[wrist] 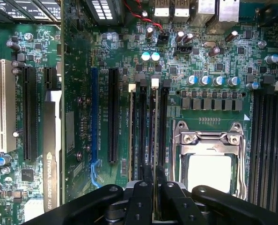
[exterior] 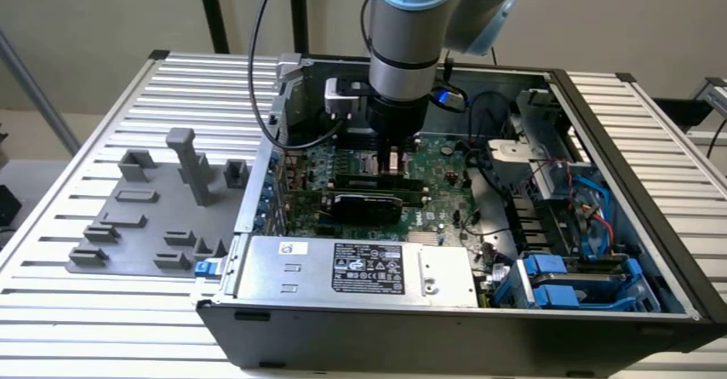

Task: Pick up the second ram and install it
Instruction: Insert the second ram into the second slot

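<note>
My gripper hangs low over the green motherboard inside the open PC case. Its two black fingers stand close together. Between them runs the second ram, a thin strip seen edge-on. The ram lies along a dark memory slot just beside the CPU socket, with a white latch at its far end. I cannot tell whether it is fully seated. In the exterior view the gripper reaches down to the motherboard near the back of the case.
A black graphics card stands in a slot nearby. More memory slots lie past the socket. A power supply and blue drive bays fill the case front. A grey fixture plate lies on the table at the exterior view's left.
</note>
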### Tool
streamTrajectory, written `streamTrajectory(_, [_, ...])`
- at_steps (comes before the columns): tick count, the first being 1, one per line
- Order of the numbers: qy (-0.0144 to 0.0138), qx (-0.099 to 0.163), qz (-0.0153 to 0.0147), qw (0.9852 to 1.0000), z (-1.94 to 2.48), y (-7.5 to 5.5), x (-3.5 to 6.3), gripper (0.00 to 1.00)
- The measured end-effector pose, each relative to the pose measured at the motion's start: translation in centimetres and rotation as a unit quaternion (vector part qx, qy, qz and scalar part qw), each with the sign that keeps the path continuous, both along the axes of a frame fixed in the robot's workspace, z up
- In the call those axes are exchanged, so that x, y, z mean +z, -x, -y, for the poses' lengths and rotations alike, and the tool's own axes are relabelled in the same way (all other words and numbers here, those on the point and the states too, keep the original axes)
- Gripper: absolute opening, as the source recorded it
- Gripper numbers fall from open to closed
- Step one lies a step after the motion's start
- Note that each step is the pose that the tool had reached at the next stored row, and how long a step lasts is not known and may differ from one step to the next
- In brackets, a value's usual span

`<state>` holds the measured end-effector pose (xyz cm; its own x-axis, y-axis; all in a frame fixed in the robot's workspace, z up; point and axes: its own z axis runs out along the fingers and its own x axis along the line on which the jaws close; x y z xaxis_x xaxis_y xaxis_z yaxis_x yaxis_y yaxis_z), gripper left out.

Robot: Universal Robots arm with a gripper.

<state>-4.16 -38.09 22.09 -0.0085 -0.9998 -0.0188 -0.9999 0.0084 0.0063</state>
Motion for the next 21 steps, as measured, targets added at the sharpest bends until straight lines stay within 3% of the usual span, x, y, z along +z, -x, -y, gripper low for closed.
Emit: streamTrajectory(21, [0.0000,0.001,0.0061,1.0000,0.00,0.07,-0.13,0.14])
